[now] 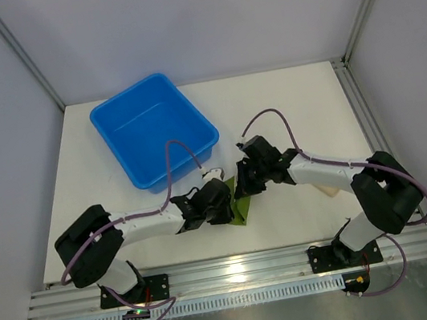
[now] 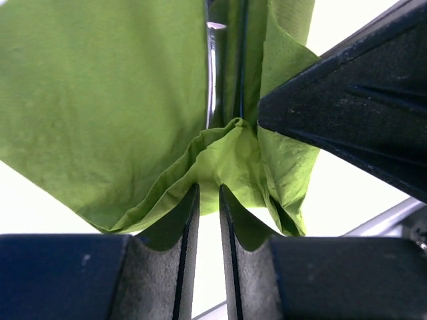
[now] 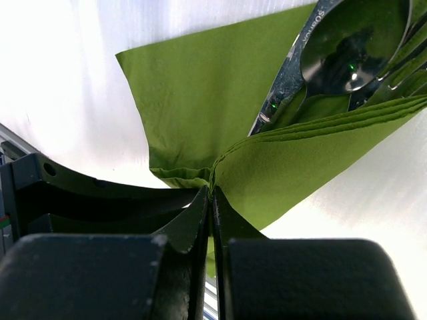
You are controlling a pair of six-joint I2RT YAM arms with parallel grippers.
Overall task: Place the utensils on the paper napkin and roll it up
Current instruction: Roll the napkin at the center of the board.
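Upper left of the overhead frame: blue bin (image 1: 151, 125), set askew on the white table (image 1: 294, 106). Below it, from lower left, stretches the left arm (image 1: 139, 227) toward centre frame. Has a bunched fold of the green paper napkin (image 2: 100, 100) just beyond the tips of the left gripper (image 2: 208, 192), jaws drawn narrow with only a thin slit between them at lower centre of the left wrist view. That edge is raised and draped over, with one of the utensils (image 2: 212, 73) glinting as a silvery strip along a crease at upper centre of the same view.

Dead centre of the overhead frame, shows just a green sliver of napkin between the two black grippers, crowded close beside each other.

Right of centre, clamps a folded, layered edge of the napkin in the right gripper (image 3: 212, 192), jaws pressed flat together on the paper at lower centre of the right wrist view. Puts the cutlery at upper right of that view, lying on the napkin and partly tucked behind the raised fold: spoon (image 3: 347, 47) bowl, a flat stamped handle (image 3: 287, 73) touching it on the left, and what look like fork tines at the frame's right edge.

Farther right in the overhead frame, tucks most of a beige object (image 1: 330, 190) under the right arm (image 1: 321, 169).
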